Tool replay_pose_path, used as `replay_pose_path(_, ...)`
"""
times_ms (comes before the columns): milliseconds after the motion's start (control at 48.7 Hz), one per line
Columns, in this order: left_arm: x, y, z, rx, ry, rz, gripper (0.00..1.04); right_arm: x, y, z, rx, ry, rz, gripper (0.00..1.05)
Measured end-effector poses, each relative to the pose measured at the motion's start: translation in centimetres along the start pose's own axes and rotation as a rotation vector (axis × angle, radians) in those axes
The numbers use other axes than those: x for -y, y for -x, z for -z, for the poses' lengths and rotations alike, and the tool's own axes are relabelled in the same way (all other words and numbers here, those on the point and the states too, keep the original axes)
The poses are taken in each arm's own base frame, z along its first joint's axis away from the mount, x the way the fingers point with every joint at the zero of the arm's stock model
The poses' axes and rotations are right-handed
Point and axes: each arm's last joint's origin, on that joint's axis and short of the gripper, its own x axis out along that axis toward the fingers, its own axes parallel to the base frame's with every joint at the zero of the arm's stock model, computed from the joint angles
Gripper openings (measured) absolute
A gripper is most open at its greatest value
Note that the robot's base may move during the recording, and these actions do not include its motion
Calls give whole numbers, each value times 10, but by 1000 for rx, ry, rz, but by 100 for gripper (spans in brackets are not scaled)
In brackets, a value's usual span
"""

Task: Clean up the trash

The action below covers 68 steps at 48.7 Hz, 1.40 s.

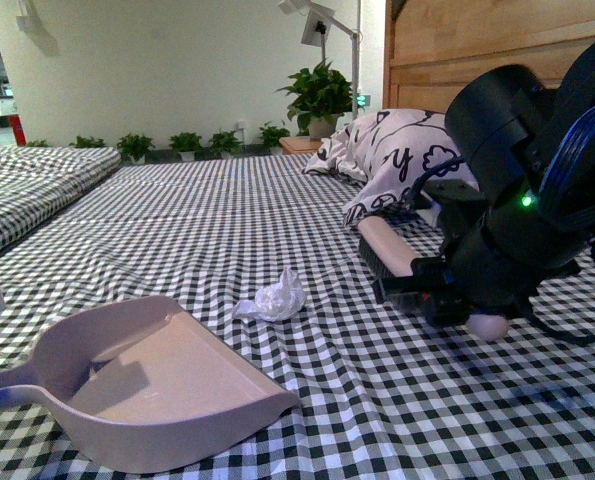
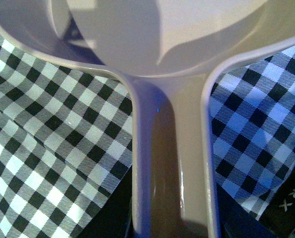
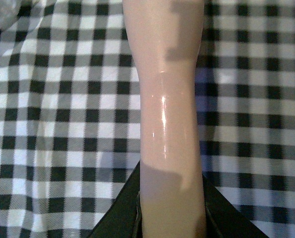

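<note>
The trash, a small crumpled white tissue wad, lies on the checked cloth between the two tools. The pinkish-beige dustpan rests at the front left, its mouth toward the wad, a short gap away. My left gripper is out of the front view; in the left wrist view it is shut on the dustpan handle. My right gripper is shut on the brush, whose dark bristles sit on the cloth right of the wad. The brush handle fills the right wrist view, held at the gripper.
A black-and-white patterned pillow lies at the back right against a wooden headboard. A second checked bed stands at the left. Potted plants line the far wall. The checked cloth covers the whole surface.
</note>
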Motion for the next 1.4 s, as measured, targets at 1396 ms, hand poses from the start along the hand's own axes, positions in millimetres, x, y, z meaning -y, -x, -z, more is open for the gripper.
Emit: replay_pose_path(1396,-9,19,-13,239,110,-318,25,67,144,-46,352,-52,-328,19)
